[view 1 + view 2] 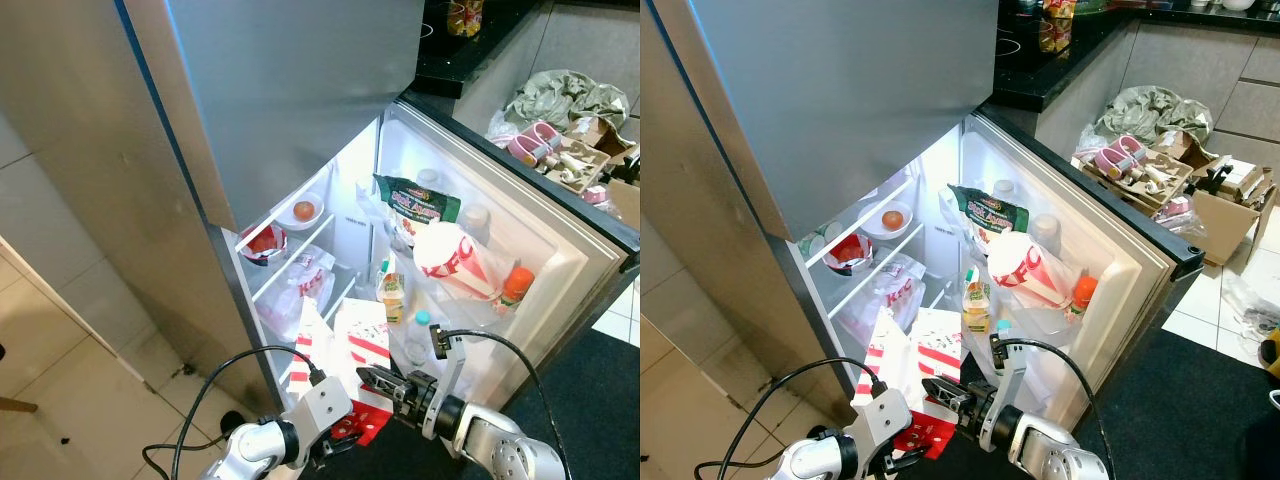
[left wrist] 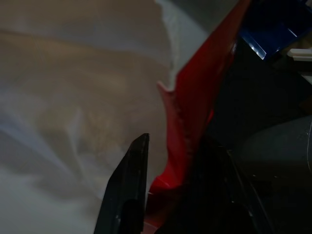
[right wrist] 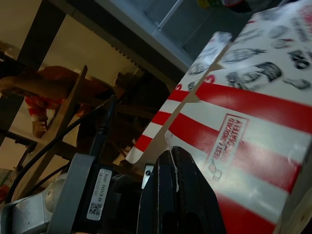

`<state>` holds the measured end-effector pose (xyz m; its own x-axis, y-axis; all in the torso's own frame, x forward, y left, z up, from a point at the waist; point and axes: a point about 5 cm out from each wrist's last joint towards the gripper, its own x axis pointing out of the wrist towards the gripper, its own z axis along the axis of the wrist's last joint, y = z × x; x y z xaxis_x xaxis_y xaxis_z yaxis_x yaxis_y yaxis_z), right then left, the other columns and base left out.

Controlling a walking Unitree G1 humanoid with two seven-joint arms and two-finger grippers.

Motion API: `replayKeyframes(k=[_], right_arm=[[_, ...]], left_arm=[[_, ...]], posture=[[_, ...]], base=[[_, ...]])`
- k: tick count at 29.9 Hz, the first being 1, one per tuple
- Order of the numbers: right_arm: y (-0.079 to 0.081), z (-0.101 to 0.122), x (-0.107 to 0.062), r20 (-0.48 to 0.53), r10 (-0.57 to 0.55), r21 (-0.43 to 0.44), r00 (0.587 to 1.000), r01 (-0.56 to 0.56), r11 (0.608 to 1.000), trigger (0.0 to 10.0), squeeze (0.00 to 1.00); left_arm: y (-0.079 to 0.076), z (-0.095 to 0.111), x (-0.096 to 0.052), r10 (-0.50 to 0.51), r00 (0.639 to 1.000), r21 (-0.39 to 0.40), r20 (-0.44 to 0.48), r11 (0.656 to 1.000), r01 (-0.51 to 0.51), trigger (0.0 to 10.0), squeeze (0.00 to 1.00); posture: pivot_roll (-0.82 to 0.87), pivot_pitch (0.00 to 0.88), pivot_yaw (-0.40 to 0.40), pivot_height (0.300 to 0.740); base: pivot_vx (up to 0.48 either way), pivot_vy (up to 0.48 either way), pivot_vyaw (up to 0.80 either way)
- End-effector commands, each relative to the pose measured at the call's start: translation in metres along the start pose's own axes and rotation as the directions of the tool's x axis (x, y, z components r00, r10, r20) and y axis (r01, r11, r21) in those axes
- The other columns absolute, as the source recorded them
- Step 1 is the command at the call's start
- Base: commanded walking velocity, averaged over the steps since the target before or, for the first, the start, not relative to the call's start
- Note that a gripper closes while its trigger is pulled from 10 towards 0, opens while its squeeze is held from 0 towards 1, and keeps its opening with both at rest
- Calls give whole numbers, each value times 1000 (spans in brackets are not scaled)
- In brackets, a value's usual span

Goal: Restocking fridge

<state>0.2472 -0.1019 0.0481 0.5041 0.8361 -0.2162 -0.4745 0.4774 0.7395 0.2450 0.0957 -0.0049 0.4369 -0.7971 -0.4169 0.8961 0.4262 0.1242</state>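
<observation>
Fridge [image 1: 470, 190] holds, seemingly, KFC bucket [image 1: 440, 252].

Surface finishes at the open fridge, seen from above.

The fridge door [image 1: 290, 90], upper centre, is brushed grey metal with a dull sheen; the fridge interior [image 1: 350, 200] is glossy white plastic, brightly lit, with smooth white shelves [image 1: 290, 250]. The red-and-white striped box [image 1: 362, 345], lower centre, is printed matt cardboard, its flap edge thin and creased in the right wrist view. The paper bucket [image 1: 440, 250] sits within thin, crinkled clear plastic bags [image 1: 480, 275]. The snack packet [image 1: 418, 203] is shiny green foil. Both arms, lower edge, are satin silver metal; the right gripper [image 1: 372, 378] has matt black fingers. The floor tiles [image 1: 60, 330], left, are smooth, pale and semi-gloss.
</observation>
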Motion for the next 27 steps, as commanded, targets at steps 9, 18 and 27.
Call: replayKeyframes(k=[9,18,27], right_arm=[[3,1,-2,11,14,-1,1000,-14,1000,10000,0],[2,3,-3,17,14,-4,1000,-14,1000,10000,1000],[-16,15,-9,98,-111,-3,989,111,994,10000,1000]], left_arm=[[-5,-5,0,-18,1000,-26,-9,1000,17,0,0],[-4,-4,-1,-30,1000,-18,-10,999,29,0,0],[-2,-6,-2,-46,998,-2,-41,999,46,0,0]], posture=[[-129,93,15,740],[-129,100,9,740],[-124,101,14,740]], base=[[0,0,0],[0,0,0],[0,0,0]])
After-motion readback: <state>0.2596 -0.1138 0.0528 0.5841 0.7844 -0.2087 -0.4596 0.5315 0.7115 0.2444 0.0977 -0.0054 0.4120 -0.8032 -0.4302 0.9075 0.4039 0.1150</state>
